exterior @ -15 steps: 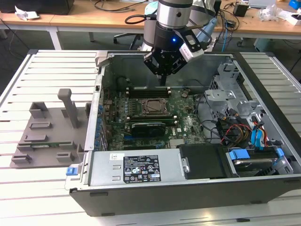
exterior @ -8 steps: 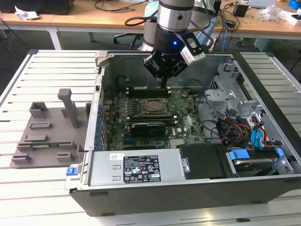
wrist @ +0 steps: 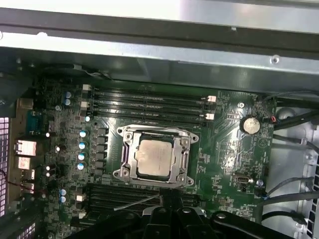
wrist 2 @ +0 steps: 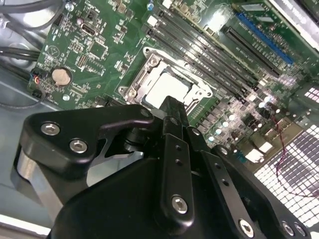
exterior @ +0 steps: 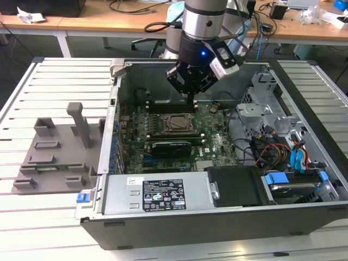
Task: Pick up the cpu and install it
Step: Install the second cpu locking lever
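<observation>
Black end effector [exterior: 191, 81] hovering inside the open case, fingers appearing drawn together, gripping nothing visible. Directly beneath it, the small square silvery-grey metal cpu [wrist: 154, 158] is lying flat within the metal socket frame [wrist: 125, 149]. Judgement: rising straight and clearing the frame is avoiding any nudge to the seated chip. Beyond, black memory slots [wrist: 149, 102] running parallel.

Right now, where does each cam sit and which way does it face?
Exterior view: off the arm, looking down on the open computer case; arm and gripper hang above the motherboard.
First wrist view: on the arm, facing the cpu in its socket; gripper parts at the edge.
Second wrist view: on the arm, past the gripper body.
Both wrist views share the cpu.
</observation>
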Controlling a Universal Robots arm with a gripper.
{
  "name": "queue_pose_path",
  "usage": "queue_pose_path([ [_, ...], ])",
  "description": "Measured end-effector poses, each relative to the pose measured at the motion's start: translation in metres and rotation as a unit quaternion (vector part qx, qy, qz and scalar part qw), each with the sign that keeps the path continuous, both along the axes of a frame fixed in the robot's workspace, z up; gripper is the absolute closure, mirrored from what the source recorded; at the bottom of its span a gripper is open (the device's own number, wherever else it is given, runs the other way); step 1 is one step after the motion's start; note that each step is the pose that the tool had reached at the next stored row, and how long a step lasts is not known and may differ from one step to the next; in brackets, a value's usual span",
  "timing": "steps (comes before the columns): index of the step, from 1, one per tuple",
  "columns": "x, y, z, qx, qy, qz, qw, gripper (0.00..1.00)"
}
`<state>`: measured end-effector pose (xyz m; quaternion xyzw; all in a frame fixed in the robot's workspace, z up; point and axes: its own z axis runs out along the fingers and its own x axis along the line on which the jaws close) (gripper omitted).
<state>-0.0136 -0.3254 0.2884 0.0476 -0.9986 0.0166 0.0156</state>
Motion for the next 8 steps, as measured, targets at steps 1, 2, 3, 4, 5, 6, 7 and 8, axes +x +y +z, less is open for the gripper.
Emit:
queue_pose_path([
  [1, 0.0, -0.002, -0.0002, 0.0064, 0.0, 0.0, 1.0, 0.89],
  [2, -0.0001, -0.0046, -0.0003, 0.0145, 0.0, 0.0, 0.9999, 0.89],
  [3, -0.0003, -0.008, -0.0005, 0.0259, 0.0, 0.0, 0.9997, 0.89],
  [4, -0.0004, -0.0102, -0.0006, 0.0312, 0.0, 0.0, 0.9995, 0.89],
  [5, -0.0004, -0.0126, -0.0008, 0.0352, 0.0, 0.0, 0.9994, 0.89],
  [6, -0.0005, -0.0154, -0.0008, 0.0385, 0.0, 0.0, 0.9993, 0.89],
  [7, -0.0006, -0.0185, -0.0009, 0.0411, 0.0, 0.0, 0.9992, 0.89],
  [8, -0.0006, -0.0217, -0.0011, 0.0429, 0.0, 0.0, 0.9991, 0.89],
])
